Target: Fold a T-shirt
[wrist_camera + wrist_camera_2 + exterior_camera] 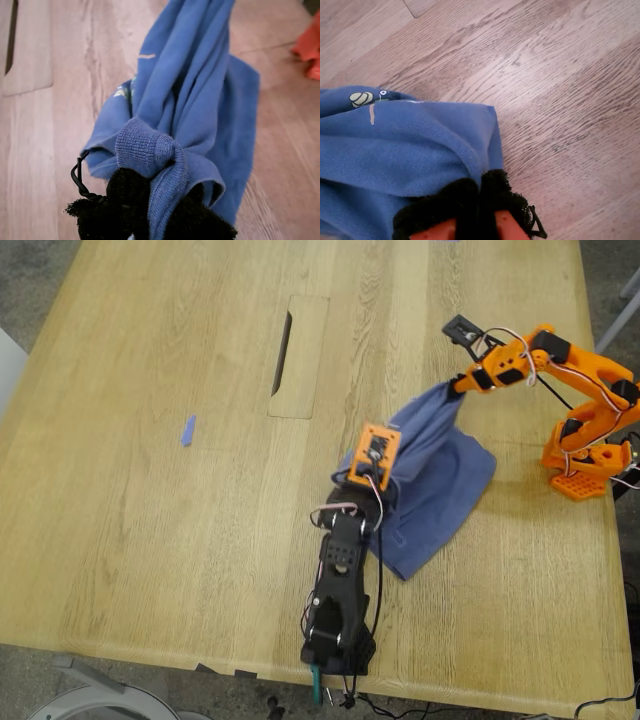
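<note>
You have the T-shirt (432, 462) lifted off the table (150, 540) between both arms; my first pincer (160, 200) clamps its ribbed hem, my second pincer (480, 200) pinches another edge; likely stretching it to lay flat.

A large table (150, 530) of pale oak-look wood with a long straight grain fills most of the exterior view. A rectangular cable-access flap (298, 357) sits flush in its top, with a dark slot (282, 340) along the flap's left edge in the exterior view. Grey speckled floor (30, 270) shows past the table's corners. A small blue scrap (187, 430) lies on the wood. The light is soft and even, throwing only faint shadows.
</note>
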Robot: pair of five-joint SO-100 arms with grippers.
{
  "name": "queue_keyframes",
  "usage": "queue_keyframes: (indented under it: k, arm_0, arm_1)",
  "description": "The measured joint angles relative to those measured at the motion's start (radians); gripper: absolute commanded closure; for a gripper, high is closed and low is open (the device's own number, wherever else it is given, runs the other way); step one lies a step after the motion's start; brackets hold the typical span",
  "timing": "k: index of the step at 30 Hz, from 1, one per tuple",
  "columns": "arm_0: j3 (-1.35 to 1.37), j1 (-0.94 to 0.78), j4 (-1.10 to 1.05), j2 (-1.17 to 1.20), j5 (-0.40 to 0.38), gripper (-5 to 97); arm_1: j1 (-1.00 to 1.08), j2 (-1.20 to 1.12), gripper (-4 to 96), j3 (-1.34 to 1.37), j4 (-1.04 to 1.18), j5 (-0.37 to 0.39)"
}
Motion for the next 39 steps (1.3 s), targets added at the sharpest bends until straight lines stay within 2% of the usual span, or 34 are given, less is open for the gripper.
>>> queue_keyframes:
  k: [4,11,19,28,33,39]
  arm_0:
    - [0.055,0.103,0.002,0.072,0.0,92]
    - [0.221,0.244,0.002,0.199,0.002,92]
    - [0.471,0.413,-0.021,0.382,-0.028,92]
    - [0.79,0.414,-0.275,0.479,-0.057,92]
    - [0.879,0.351,-0.351,0.508,-0.061,92]
    - [0.953,0.285,-0.325,0.638,-0.064,91]
  arm_1:
    - [-0.025,0.087,91.3,0.075,0.061,0.006]
    - [-0.051,0.344,91.3,0.377,0.054,0.009]
    - [-0.057,0.56,91.3,0.693,-0.129,0.009]
    - [-0.069,0.64,91.3,0.946,-0.347,0.009]
    - [-0.118,0.687,91.3,0.974,-0.295,0.009]
    - [-0.163,0.706,91.3,0.946,-0.103,0.02]
